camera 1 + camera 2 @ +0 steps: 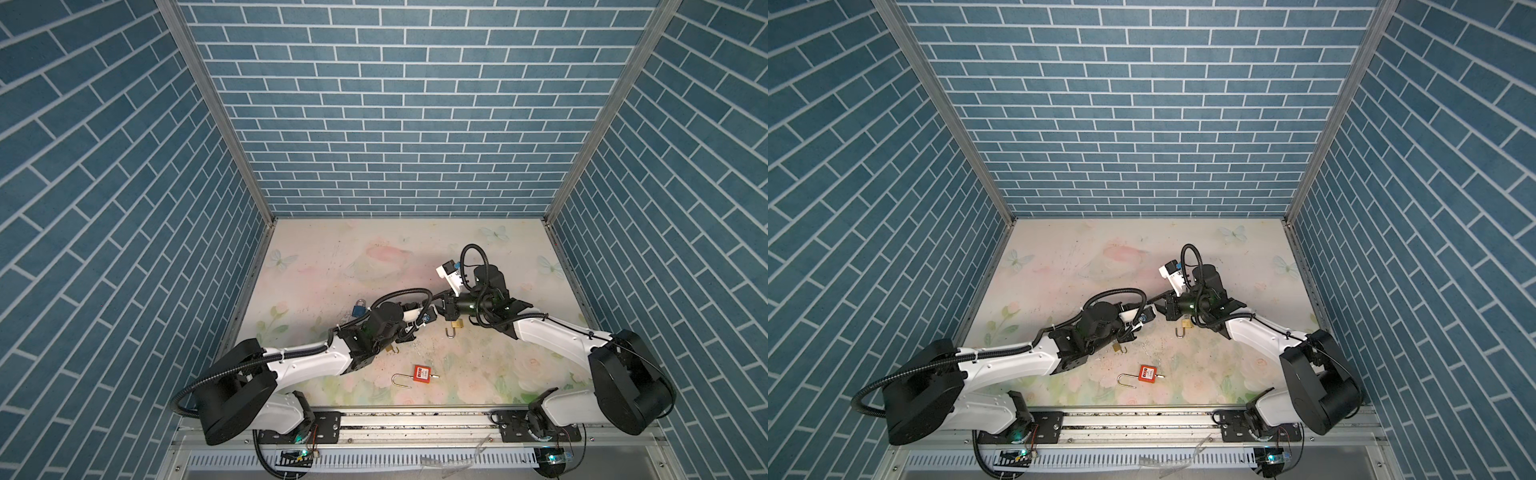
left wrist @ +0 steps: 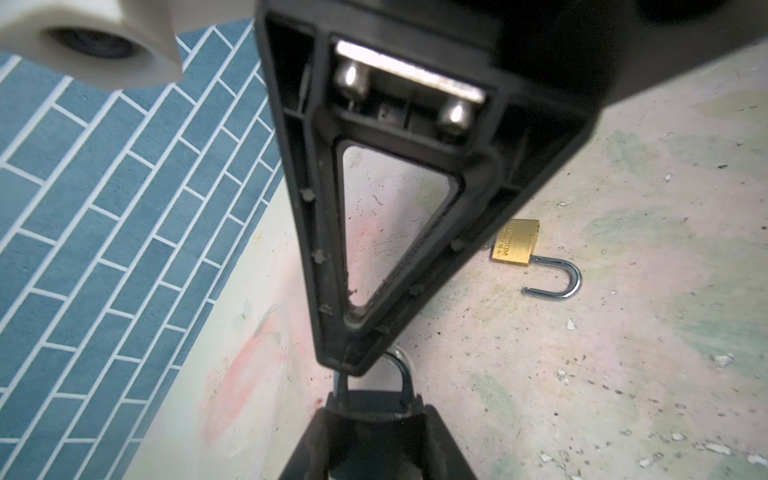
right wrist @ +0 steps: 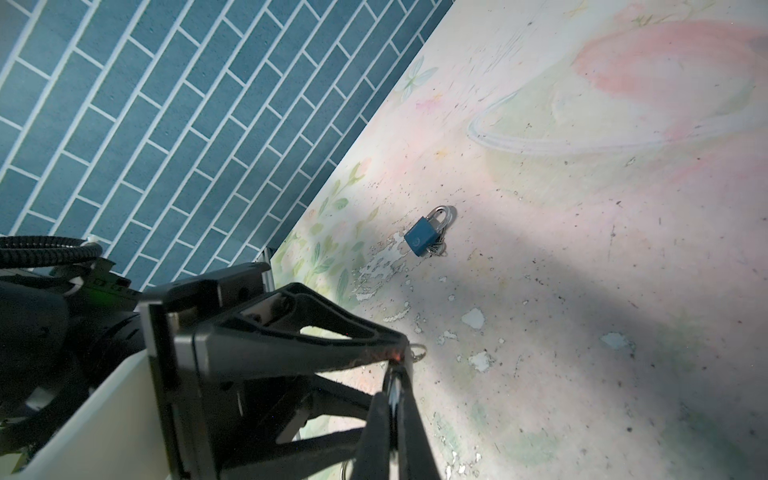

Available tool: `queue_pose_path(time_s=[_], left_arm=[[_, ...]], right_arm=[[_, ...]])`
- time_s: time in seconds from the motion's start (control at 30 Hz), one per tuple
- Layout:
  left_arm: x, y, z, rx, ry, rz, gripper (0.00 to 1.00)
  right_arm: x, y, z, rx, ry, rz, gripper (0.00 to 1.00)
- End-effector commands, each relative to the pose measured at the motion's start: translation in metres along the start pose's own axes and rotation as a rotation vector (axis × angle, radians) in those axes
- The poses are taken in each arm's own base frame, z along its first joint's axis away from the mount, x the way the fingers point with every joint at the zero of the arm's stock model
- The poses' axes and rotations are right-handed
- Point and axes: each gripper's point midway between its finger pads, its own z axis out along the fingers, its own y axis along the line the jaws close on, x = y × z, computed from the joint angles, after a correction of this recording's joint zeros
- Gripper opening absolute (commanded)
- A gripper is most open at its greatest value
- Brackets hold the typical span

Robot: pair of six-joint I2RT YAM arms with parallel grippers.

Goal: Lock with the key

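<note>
Left jaws pinch dark padlock [image 2: 374, 405]; right jaws pressed together on key [image 3: 394, 388].

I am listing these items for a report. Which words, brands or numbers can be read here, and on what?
"BLOSSOM": stamped on the brass padlock in the left wrist view; the smaller line beneath is unreadable.
Red padlock: white label, too small to read.
Blue padlock: round emblem, not legible.
</note>
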Motion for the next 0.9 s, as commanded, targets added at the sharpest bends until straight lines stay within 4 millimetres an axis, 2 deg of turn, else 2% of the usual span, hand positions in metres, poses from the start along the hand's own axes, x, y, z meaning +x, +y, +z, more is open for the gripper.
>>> queue_pose_path(time_s=[0.0, 0.1, 0.2, 0.3, 0.4, 0.5, 0.6, 0.7, 0.77, 0.87], left_arm=[[-0.169, 0.079, -0.058, -0.191, -0.634, -0.131, 0.00], [-0.156, 0.084, -0.048, -0.213, -0.576, -0.195, 0.00], [-0.129, 0.084, -0.034, -0.231, -0.480, -0.278, 0.00], [-0.098, 0.074, -0.021, -0.218, -0.370, -0.369, 0.00], [-0.073, 0.062, -0.015, -0.187, -0.291, -0.474, 0.00], [-0.062, 0.056, -0.012, -0.155, -0.243, -0.598, 0.00], [-0.060, 0.059, -0.013, -0.158, -0.236, -0.739, 0.00], [-0.060, 0.069, -0.017, -0.179, -0.250, -0.913, 0.00], [-0.055, 0.080, -0.019, -0.197, -0.263, -1.071, 0.00], [-0.041, 0.093, -0.021, -0.187, -0.293, -1.351, 0.00]], right_arm=[[0.062, -0.003, 0.015, -0.019, 0.181, 0.127, 0.00], [0.053, -0.002, 0.012, 0.004, 0.173, 0.098, 0.00], [0.025, -0.001, -0.002, 0.052, 0.114, 0.047, 0.02], [-0.020, 0.002, -0.029, 0.112, -0.017, 0.000, 0.23], [-0.065, 0.012, -0.064, 0.179, -0.207, -0.068, 0.39], [-0.091, 0.029, -0.091, 0.208, -0.390, -0.157, 0.48], [-0.095, 0.045, -0.110, 0.182, -0.533, -0.244, 0.50], [-0.085, 0.051, -0.118, 0.151, -0.606, -0.298, 0.50], [-0.076, 0.053, -0.116, 0.139, -0.609, -0.327, 0.49], [-0.060, 0.050, -0.102, 0.155, -0.565, -0.375, 0.49]])
